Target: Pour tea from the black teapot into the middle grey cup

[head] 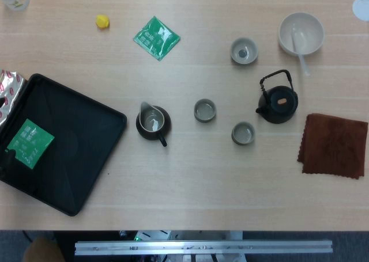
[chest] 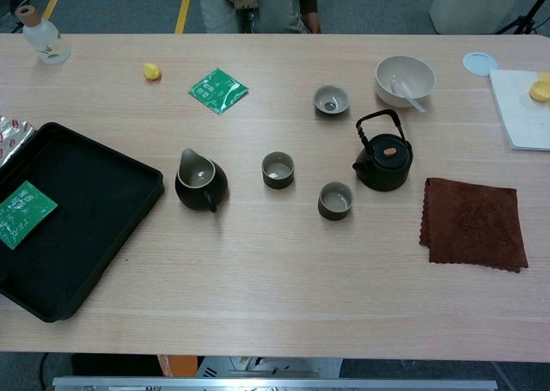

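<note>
The black teapot (head: 278, 102) (chest: 383, 162) stands on the table right of centre, its handle raised and its spout pointing left. Three grey cups are near it. The middle cup (head: 204, 110) (chest: 278, 169) sits left of the teapot. A second cup (head: 243, 133) (chest: 335, 200) stands nearer the front, and a third cup (head: 244, 50) (chest: 331, 100) lies further back. The left hand's fingertips show at the left edge of the head view.
A dark pitcher (head: 153, 122) (chest: 200, 180) stands left of the cups. A black tray (head: 81, 152) (chest: 94, 210) holds a green packet at the left. A brown cloth (head: 334, 145) (chest: 474, 222) lies at the right. A white bowl (head: 301, 33) (chest: 405, 79) with a spoon sits behind the teapot.
</note>
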Available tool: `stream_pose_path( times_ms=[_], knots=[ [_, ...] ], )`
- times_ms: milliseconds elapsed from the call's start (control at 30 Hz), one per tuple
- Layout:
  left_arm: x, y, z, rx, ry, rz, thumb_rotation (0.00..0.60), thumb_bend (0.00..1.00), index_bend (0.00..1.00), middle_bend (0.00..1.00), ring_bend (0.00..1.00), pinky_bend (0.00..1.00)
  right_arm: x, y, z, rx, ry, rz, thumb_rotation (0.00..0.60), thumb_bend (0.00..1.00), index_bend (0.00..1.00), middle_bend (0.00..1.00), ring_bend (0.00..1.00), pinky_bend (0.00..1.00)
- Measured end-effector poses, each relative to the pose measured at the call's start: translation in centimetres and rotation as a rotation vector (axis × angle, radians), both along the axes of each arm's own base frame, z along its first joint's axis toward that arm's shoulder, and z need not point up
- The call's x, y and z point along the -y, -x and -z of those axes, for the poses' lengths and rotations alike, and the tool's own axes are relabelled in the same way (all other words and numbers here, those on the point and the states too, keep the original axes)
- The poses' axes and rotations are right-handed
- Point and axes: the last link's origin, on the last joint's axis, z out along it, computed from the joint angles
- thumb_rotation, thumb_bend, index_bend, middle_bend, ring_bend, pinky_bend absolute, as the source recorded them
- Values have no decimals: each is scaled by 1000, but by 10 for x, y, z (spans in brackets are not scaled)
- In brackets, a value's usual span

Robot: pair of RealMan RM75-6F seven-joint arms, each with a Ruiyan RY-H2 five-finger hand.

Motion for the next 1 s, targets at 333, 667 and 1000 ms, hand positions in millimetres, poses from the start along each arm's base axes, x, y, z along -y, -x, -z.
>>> stream_pose_path(
  times_ms=[333,667,1000],
  knots=[
    [1,2,1,-1,0,-17,600,267,93,165,70,72,8,-4,4,-4,-40,-21,600,190,249,295,158,157],
    [-2,2,1,2,4,-14,600,266,93,165,70,72,39,-28,15,-42,-151,-139,600,172,285,337,177,157],
    [4,5,-6,9,-17,-23,600,267,93,165,70,72,86,-67,45,-81,-289,-267,600,0,447,495,343,201]
  ],
)
